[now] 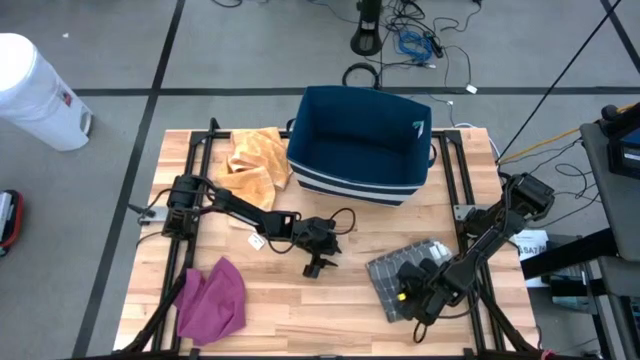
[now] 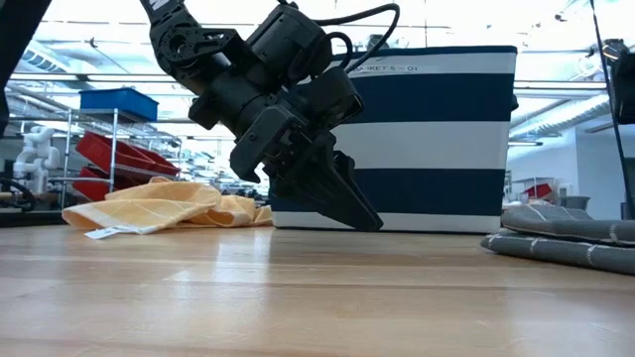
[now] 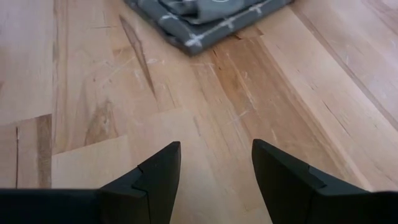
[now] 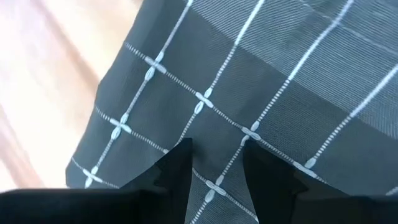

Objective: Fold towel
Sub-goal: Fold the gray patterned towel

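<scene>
A folded grey towel [image 1: 385, 272] with a white grid pattern lies flat on the wooden table, near its right front; it also shows in the low view [image 2: 566, 238] and the left wrist view [image 3: 205, 18]. My right gripper [image 4: 216, 162] points steeply down over the towel [image 4: 261, 81], its fingers a narrow gap apart with nothing between them. In the high view it sits over the towel's near part [image 1: 415, 295]. My left gripper [image 1: 318, 265] hovers open just above the bare table at the middle [image 3: 216, 168], slanting down toward the towel, and holds nothing. My right gripper stands with its fingertips [image 4: 177, 165] right at the towel's top layer, coming from above. I cannot tell whether they touch the cloth. No fold or edge is between the fingers.
A navy bin with white stripes [image 1: 360, 140] stands at the far middle. A crumpled yellow towel [image 1: 255, 160] lies left of it, and a purple cloth [image 1: 213, 300] lies at the near left. Bare wood lies between the left gripper and the grey towel.
</scene>
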`<state>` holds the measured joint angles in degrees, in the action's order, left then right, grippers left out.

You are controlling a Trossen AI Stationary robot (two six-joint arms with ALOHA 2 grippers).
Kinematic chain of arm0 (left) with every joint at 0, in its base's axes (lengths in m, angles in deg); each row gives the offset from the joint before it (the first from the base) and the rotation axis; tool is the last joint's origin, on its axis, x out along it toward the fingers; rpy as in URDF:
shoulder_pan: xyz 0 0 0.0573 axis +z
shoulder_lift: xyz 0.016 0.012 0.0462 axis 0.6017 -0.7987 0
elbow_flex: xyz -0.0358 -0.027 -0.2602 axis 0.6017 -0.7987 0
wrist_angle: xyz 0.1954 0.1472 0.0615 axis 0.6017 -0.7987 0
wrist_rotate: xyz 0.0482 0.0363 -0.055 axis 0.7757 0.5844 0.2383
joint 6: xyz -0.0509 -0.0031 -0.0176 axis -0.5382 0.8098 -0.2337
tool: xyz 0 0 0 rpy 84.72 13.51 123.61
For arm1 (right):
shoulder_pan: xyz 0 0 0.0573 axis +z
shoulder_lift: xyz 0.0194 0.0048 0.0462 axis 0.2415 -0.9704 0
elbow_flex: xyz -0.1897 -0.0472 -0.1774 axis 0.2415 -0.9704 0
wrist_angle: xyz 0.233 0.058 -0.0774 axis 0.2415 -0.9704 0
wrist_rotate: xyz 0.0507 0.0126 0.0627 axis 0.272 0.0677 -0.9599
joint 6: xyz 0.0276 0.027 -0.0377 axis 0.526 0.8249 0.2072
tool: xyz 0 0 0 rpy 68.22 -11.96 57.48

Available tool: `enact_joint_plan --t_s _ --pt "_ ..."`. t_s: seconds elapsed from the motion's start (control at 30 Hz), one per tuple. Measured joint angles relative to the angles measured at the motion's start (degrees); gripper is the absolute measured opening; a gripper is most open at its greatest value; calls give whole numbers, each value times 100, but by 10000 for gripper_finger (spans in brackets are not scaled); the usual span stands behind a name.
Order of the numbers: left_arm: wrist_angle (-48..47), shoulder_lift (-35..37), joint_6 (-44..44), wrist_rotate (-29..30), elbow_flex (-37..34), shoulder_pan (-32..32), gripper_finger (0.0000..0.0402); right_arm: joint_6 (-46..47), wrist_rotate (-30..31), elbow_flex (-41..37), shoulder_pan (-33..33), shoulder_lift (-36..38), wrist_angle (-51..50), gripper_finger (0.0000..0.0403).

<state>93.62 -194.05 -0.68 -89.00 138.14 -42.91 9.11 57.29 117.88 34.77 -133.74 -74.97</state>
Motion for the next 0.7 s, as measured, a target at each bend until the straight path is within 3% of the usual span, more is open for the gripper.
enact_joint_plan --t_s 0.3,0.53,0.7 --pt "-6 2 -16 0 0 -1 204 -1986 -1102 40 3 3 -14 130" --pt "-39 2 -15 0 0 0 204 -3311 -1286 213 -3 -26 -84 130" --pt "-42 2 -2 0 0 0 204 -3563 -1284 438 -3 -39 -103 130"
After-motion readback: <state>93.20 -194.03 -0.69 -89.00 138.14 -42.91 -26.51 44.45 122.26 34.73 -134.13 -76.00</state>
